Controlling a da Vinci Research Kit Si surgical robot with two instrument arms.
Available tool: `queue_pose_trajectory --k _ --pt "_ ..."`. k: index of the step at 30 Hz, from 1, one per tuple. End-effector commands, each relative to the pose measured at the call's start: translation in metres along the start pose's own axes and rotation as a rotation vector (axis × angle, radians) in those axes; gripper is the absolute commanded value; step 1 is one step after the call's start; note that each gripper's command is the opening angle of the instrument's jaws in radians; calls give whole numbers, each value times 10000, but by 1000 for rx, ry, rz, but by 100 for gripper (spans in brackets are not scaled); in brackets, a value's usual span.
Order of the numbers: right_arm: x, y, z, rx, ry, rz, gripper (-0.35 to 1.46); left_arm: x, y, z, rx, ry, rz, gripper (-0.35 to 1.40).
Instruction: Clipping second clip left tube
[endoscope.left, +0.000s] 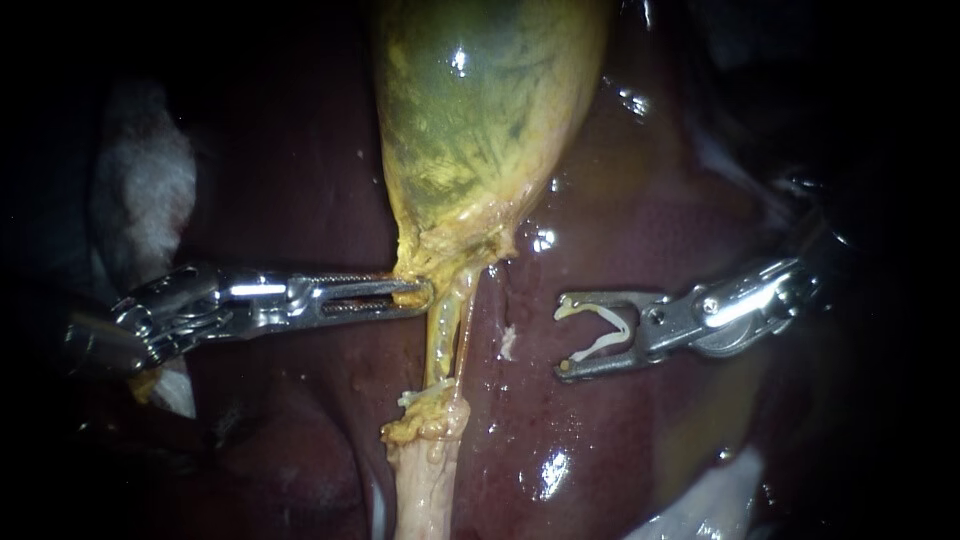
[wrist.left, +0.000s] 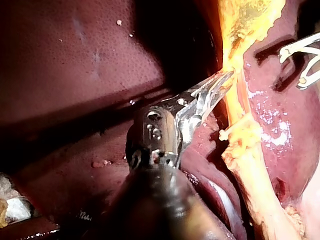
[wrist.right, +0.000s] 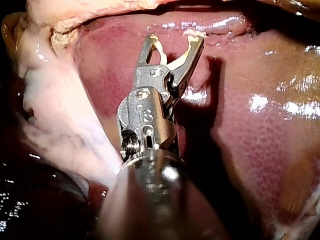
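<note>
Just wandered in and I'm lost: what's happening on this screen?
Two robot instruments work on a pig's gallbladder lying on the liver. The left instrument grips the gallbladder's narrow lower end. The right instrument carries an open white clip, off to the side of the tubes and not yet touching them.

Two instruments: the left instrument (endoscope.left: 415, 292) and the right instrument (endoscope.left: 565, 338). One gallbladder (endoscope.left: 480, 110), one liver (endoscope.left: 620, 220). Two tubes (endoscope.left: 438, 345) (thin, side by side). Two clips: one loaded clip (endoscope.left: 620, 328), one seated clip (endoscope.left: 418, 397) low on the tubes. Two pale gauze patches (endoscope.left: 145, 190).
</note>
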Motion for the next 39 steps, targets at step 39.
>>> queue_pose_trajectory --k 39 --pt "102 -38 74 48 167 390 58 48 16 -81 2 -9 -30 -35"
